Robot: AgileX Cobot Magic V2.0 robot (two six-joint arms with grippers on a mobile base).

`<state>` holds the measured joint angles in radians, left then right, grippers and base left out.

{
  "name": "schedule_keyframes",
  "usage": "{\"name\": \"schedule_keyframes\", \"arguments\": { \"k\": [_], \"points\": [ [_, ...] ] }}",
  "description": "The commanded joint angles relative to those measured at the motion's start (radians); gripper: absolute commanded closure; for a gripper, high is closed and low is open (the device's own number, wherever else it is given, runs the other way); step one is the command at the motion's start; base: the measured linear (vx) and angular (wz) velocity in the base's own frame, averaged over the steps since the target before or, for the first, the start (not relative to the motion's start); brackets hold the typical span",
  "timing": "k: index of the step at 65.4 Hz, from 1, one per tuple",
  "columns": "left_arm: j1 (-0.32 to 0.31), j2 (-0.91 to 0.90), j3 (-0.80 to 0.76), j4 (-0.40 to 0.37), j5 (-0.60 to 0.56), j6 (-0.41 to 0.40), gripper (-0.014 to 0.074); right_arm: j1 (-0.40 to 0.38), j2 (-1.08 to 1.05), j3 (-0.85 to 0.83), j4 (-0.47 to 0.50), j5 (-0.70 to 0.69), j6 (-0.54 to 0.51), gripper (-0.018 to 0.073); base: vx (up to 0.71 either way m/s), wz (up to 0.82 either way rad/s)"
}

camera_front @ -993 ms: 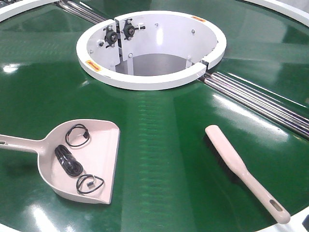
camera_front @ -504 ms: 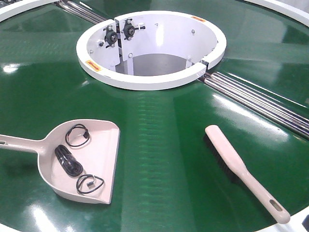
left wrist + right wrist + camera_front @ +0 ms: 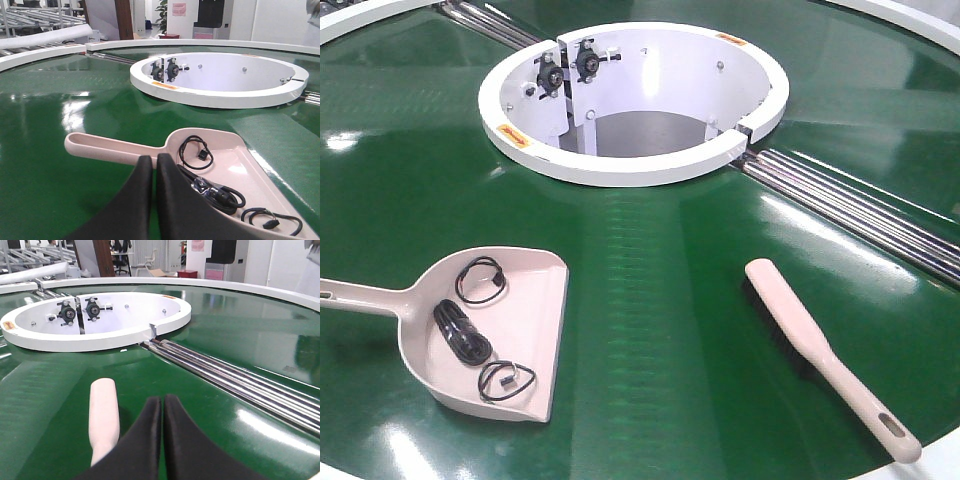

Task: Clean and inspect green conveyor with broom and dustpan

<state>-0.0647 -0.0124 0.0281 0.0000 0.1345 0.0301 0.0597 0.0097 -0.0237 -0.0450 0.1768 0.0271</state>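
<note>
The left end effector (image 3: 152, 167) hangs low over the green conveyor (image 3: 650, 300) with its two black fingers pressed together and nothing between them, clenched on air. Just beyond and below its tips lies the dustpan (image 3: 220, 175), whose long straight handle runs off to the left of the fingers while the scoop spreads to their right; the fingertips overlap the spot where handle meets scoop, but whether they touch it cannot be told. Inside the scoop lie three black coiled cables (image 3: 215, 192), one loop near the back wall, one thicker bundle in the middle and one loop near the front lip. The right end effector (image 3: 162, 412) is likewise clenched, its black fingers closed flat against each other and gripping nothing. Just to the left of its tips the broom (image 3: 104, 412) rests flat on the belt, its pale rounded end pointing away from the fingers. Farther ahead of both end effectors sits the white central opening (image 3: 635, 100), and steel roller strips (image 3: 235, 382) run diagonally to the right of the right one.
</note>
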Motion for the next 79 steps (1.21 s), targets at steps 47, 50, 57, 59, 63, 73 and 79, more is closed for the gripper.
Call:
{"name": "schedule_keyframes", "arguments": {
  "k": [47,50,57,59,63,73,79],
  "points": [
    [0.001,-0.014,0.009,-0.006,-0.069,-0.009,0.0603,0.043,-0.033,0.055,0.021,-0.153,0.033,0.0568,0.0,0.0],
    [0.001,-0.014,0.009,-0.006,-0.069,-0.009,0.0603,0.043,-0.033,0.055,0.021,-0.153,0.033,0.0568,0.0,0.0],
    [0.001,-0.014,0.009,-0.006,-0.069,-0.009,0.0603,0.043,-0.033,0.055,0.021,-0.153,0.033,0.0568,0.0,0.0],
    [0.001,-0.014,0.009,-0.006,-0.069,-0.009,0.0603,0.043,-0.033,0.055,0.021,-0.153,0.033,0.0568,0.0,0.0],
    [0.001,-0.014,0.009,-0.006,-0.069,-0.009,0.0603,0.043,-0.033,0.055,0.021,-0.153,0.033,0.0568,0.0,0.0],
    [0.001,-0.014,0.009,-0.006,-0.069,-0.009,0.0603,0.043,-0.033,0.055,0.021,-0.153,0.033,0.0568,0.0,0.0],
    [0.001,-0.014,0.009,-0.006,-0.069,-0.009,0.0603,0.043,-0.033,0.055,0.021,-0.153,0.033,0.0568,0.0,0.0]
  ]
}}
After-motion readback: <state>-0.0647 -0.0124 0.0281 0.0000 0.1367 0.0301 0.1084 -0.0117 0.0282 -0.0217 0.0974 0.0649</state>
